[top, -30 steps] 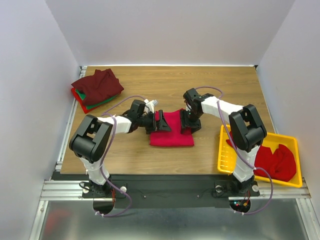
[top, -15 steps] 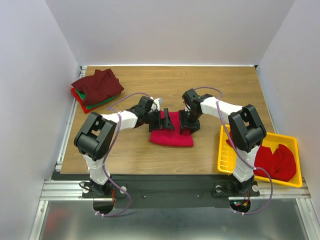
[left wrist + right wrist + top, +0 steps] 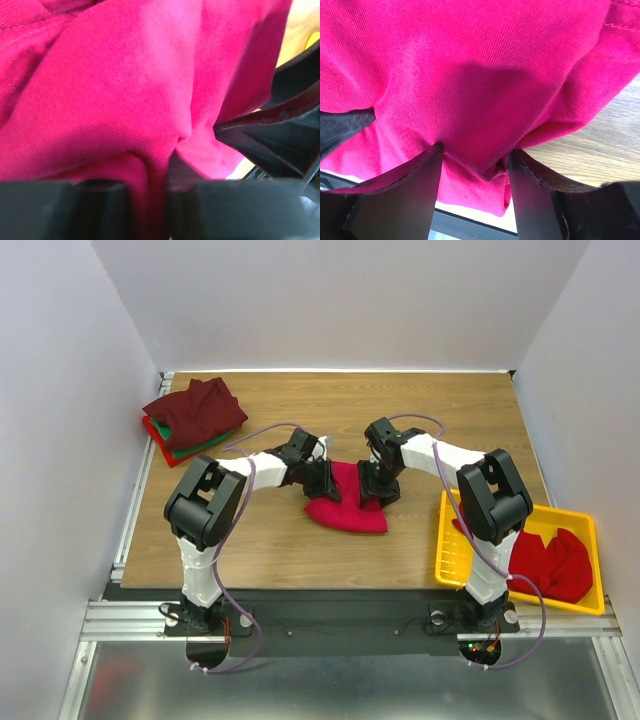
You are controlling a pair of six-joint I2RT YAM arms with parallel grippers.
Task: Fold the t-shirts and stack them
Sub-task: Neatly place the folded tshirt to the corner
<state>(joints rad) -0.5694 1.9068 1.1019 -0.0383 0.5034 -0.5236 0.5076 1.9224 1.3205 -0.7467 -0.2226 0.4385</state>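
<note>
Left wrist view: the left gripper (image 3: 159,170) has its 2 fingers (image 3: 100,205) pinched tight on a ridge of the crimson t-shirt (image 3: 125,90), with cloth filling the thin slit between them. Right wrist view: the right gripper (image 3: 472,160) has its fingers somewhat apart around a loose fold of that shirt. From above, the shirt lies mid-table as a creased, partly folded bundle, with the grippers at its left and right sides. Bare table (image 3: 300,550) spreads in front of it. A stack of folded t-shirts (image 3: 195,415) sits in the far left corner, well apart, and a yellow tray (image 3: 450,555) holding a red shirt (image 3: 550,562) lies at the right edge
</note>
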